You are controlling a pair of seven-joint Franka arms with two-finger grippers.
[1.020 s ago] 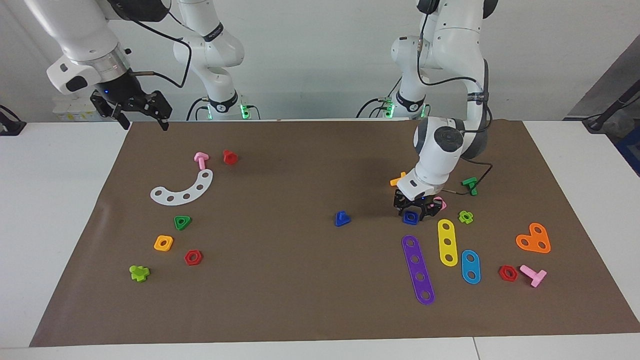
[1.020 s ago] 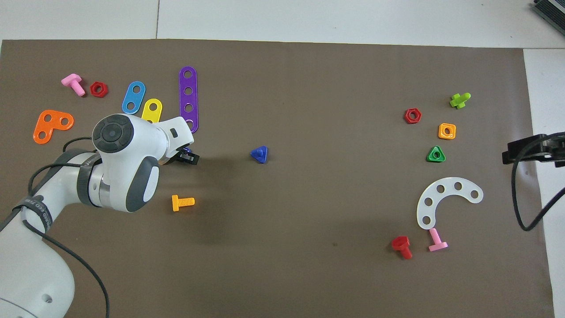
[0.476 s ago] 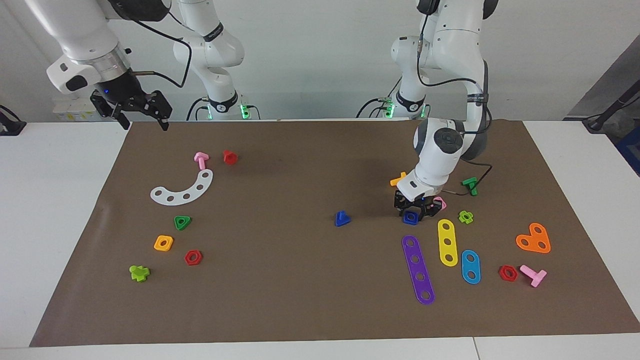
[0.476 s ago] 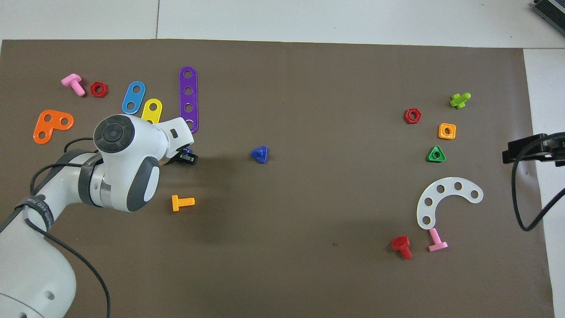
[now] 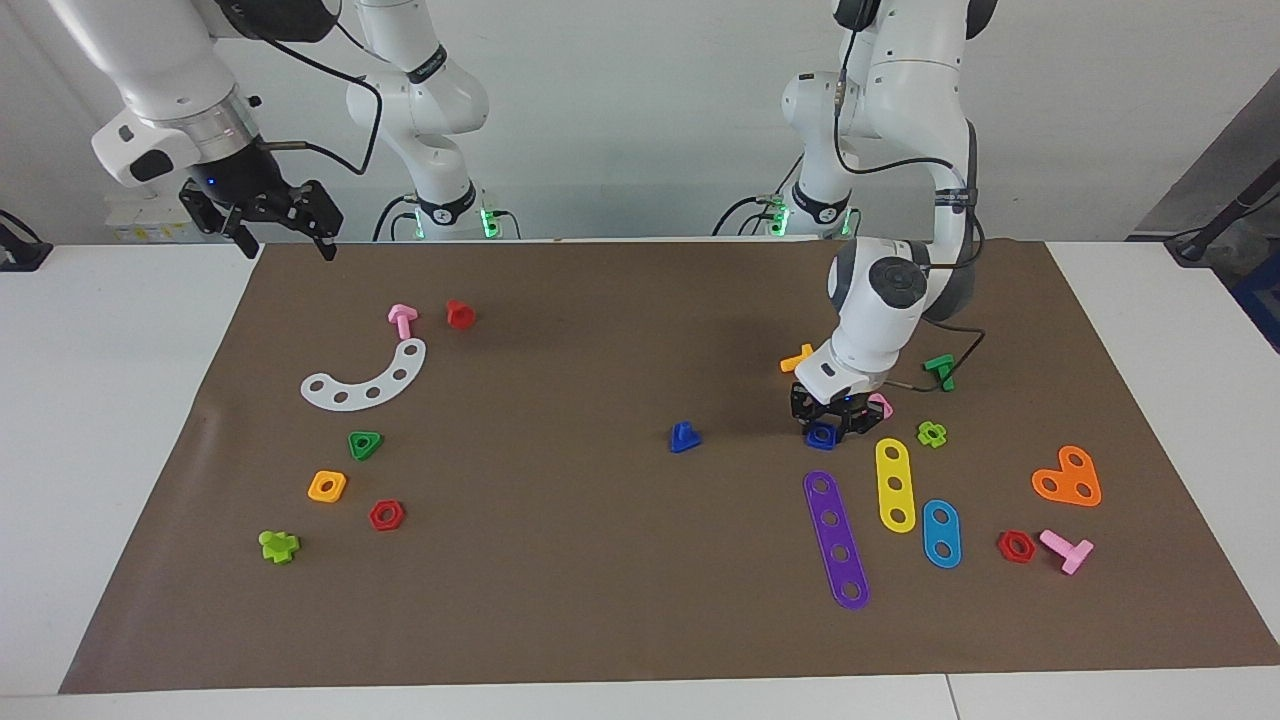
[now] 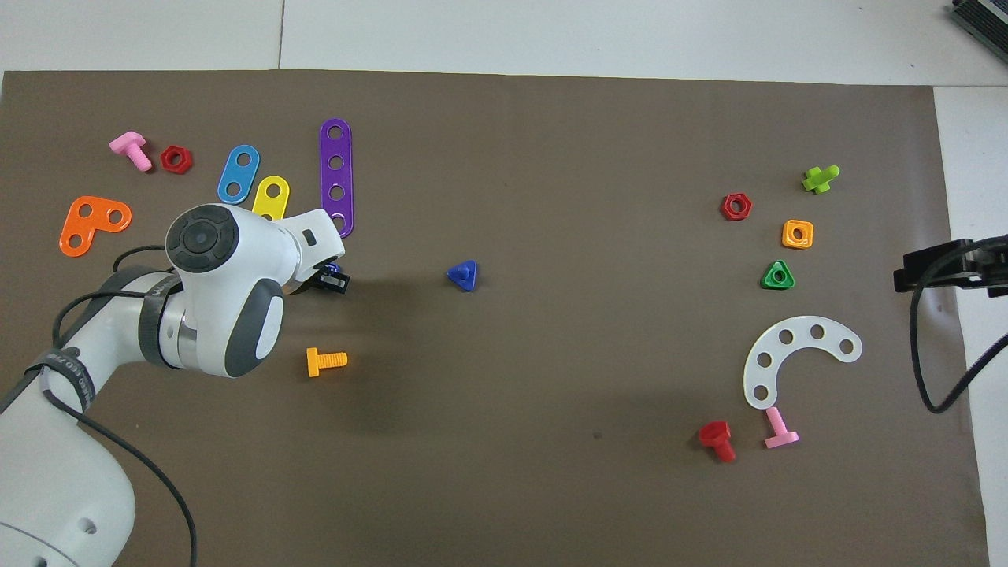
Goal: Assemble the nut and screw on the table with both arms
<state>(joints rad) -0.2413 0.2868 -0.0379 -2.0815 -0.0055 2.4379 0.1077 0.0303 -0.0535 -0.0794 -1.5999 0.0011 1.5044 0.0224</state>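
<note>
Two arms: both in view, white, each w/ black claw.
Left claw [image 5: 823,425]: low at the mat, toward left arm's end of counter; fingers either side of the nut [image 5: 821,435], closing on it. In overhead view arm body hides most of it; only black tip [image 6: 335,282] and a sliver of blue show.
Nut: blue square, flat at mat level between the fingers; can't tell if lifted clear of mat. Just beside purple strip [image 5: 836,540] and yellow strip [image 5: 895,484], both farther from robots than the nut. Pink square nut [image 5: 880,406] just beside claw.
Screw [image 5: 684,437]: blue, triangular head, alone near mid-mat, shaft up; apart from nut, on the side toward right arm's end. Overhead ref [image 6: 463,275].
Right claw [image 5: 283,232]: waiting, raised over mat corner at right arm's end, fingers spread, nothing between them. Overhead shows only its black tip [image 6: 941,265].
Counter [image 5: 120,400]: white, brown mat [image 5: 560,560] over it.
Other: orange bolt [image 6: 326,361] lies nearer robots than left claw.
</note>
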